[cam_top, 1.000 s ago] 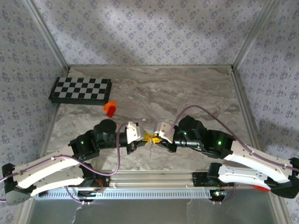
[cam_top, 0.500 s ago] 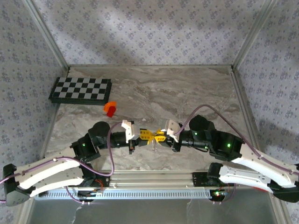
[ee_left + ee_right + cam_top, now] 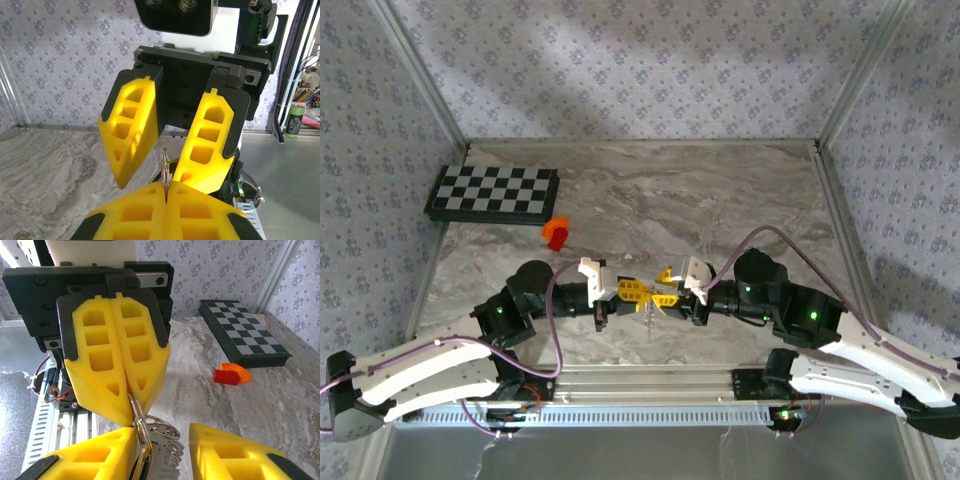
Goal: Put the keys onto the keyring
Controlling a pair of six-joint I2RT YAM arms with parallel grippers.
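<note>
We see both arms meeting over the middle of the bench (image 3: 740, 200), closer to its near edge, w/ the two claws facing each other tip to tip.

The left gripper (image 3: 126, 407) is fully closed. Its two yellow fingers are pressed flat together, and at the very tip they pinch the keyring (image 3: 136, 415), a thin silvery loop. In the L wrist view the ring stands upright and edge-on, coming out of the seam btw. the closed fingers. From the ring hang more small metal loops and a silver key (image 3: 167, 455) w/ a toothed edge; we cannot tell how its head looks.

The right gripper (image 3: 161, 435) is partly open, w/ a clear gap btw. its yellow fingers, and it grips nothing. The ring and the hanging key are inside this gap, close against one finger. We cannot tell if that finger really touches the metal. The other finger is apart from it.

In the top view the ring and key are a thin bright line hanging down under the meeting point of the claws, above the marble.

A chessboard (image 3: 492, 192) lies at the far L corner of the bench. An orange-red block (image 3: 557, 233) is just beside the board's near R corner, well apart from both claws.
</note>
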